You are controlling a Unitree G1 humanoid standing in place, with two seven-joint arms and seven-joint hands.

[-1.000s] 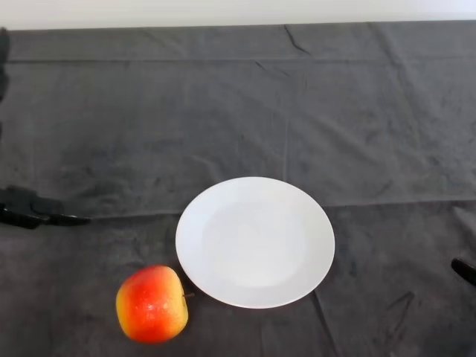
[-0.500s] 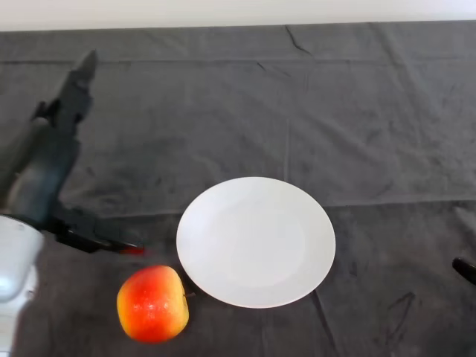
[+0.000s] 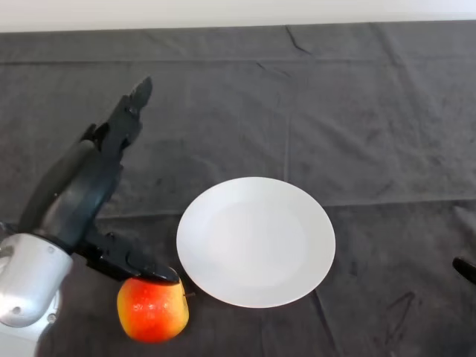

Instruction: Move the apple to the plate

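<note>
Nearest the camera, at about seven o'clock in the head view, the apple [image 3: 152,309] sits on the dark cloth [image 3: 372,111], red on top and yellow toward its lower left, with its short stem pointing at three o'clock. It lies just beside the white plate [image 3: 256,242], off the plate's lower-left rim at roughly eight o'clock, close to the rim but not on it. The plate holds nothing.

At the left edge the silver-grey forearm [image 3: 26,286] comes in from eight o'clock. The left hand [image 3: 78,197] is spread wide and has hold of nothing: its thumb [image 3: 130,262] reaches down toward four o'clock, the tip lying over the apple's top edge, though real contact cannot be told. Its fingers [image 3: 126,123] stretch straight out toward one o'clock, well apart from the apple and above the bare cloth.

Farther off, the creased cloth runs to a pale strip [image 3: 238,11] at twelve o'clock.
</note>
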